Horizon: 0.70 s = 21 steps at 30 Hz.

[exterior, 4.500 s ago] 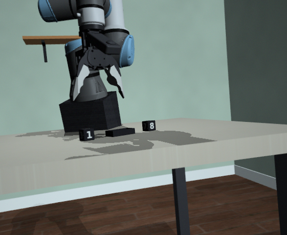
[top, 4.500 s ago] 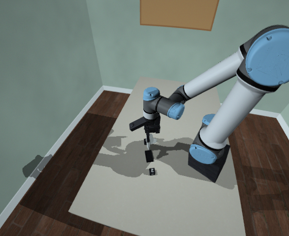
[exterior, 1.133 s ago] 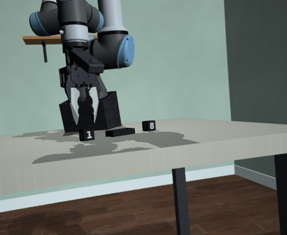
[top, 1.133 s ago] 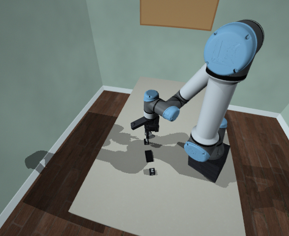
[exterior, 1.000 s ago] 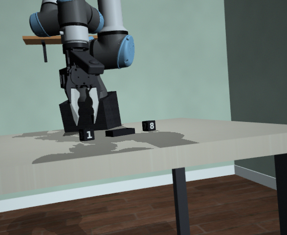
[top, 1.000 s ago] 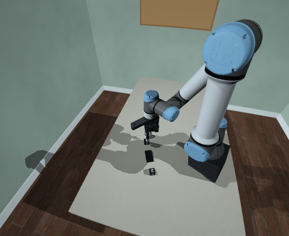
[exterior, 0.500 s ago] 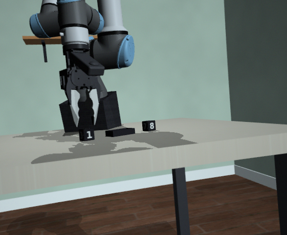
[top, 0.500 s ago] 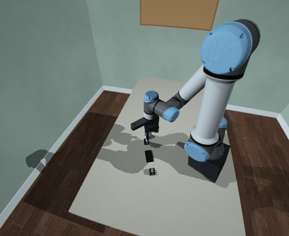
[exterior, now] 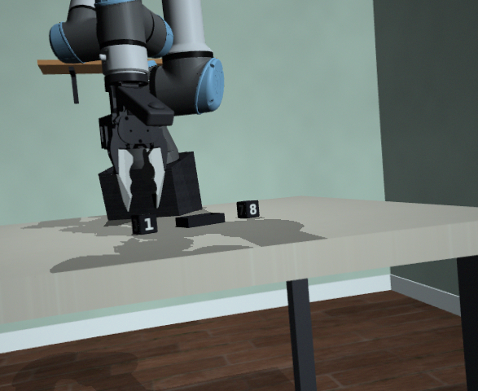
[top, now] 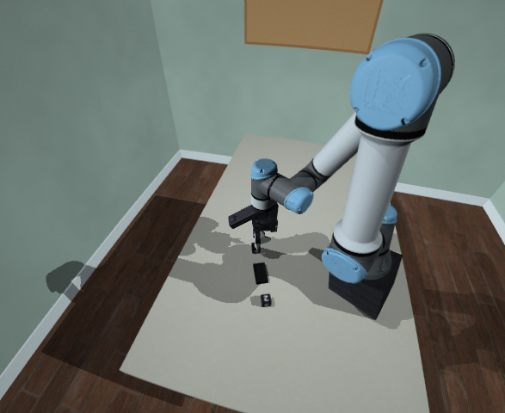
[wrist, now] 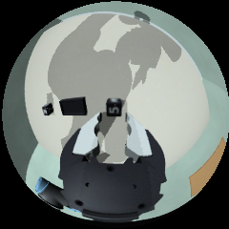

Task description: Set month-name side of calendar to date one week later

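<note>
One black cube [top: 255,249] [exterior: 144,224] [wrist: 114,108] lies on the table beside the tray. It shows a 1 in the exterior view and a 5 turned sideways in the wrist view. My gripper [exterior: 143,208] [wrist: 114,113] is part open, pointing down with its fingertips just above this cube, and holds nothing. The black tray [top: 260,273] [exterior: 199,220] [wrist: 73,106] lies between the two cubes with no cube in it. The other black cube [top: 266,300] [exterior: 247,208] [wrist: 47,109] lies beyond it, showing a 2 in the top view and an 8 in the exterior view. No month's name is readable.
All these things rest on the pale table [top: 287,355] [exterior: 378,222]. The arm's dark base block [top: 357,293] [exterior: 186,185] stands to one side of the cubes and tray. A brown board [top: 312,21] is on the wall, away from them.
</note>
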{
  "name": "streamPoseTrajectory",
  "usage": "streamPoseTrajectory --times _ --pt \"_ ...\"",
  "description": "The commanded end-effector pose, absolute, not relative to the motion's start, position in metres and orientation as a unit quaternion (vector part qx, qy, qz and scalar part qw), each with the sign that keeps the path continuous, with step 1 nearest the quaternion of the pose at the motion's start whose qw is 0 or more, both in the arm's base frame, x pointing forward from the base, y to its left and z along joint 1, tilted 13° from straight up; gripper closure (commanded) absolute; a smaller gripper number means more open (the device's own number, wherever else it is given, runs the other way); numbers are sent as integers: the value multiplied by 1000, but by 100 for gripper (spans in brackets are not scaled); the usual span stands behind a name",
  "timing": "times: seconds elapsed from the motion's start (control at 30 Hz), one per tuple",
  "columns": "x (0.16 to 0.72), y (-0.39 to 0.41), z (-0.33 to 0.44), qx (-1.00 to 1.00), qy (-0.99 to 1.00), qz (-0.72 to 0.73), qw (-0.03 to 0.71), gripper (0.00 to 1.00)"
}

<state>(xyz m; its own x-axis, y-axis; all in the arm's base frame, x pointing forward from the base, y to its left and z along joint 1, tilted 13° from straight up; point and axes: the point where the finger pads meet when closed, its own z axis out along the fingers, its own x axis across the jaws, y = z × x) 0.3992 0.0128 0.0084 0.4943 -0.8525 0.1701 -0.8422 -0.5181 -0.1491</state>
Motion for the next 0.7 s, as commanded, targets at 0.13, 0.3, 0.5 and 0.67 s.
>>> streamPoseTrajectory --times 0.13,0.3,0.5,0.67 --pt "399 13 9 -864 490 -112 23 71" --pt "399 13 9 -864 490 -112 23 71" --pt "399 13 9 -864 490 -112 23 71" --pt "400 13 7 -864 490 -112 23 71"
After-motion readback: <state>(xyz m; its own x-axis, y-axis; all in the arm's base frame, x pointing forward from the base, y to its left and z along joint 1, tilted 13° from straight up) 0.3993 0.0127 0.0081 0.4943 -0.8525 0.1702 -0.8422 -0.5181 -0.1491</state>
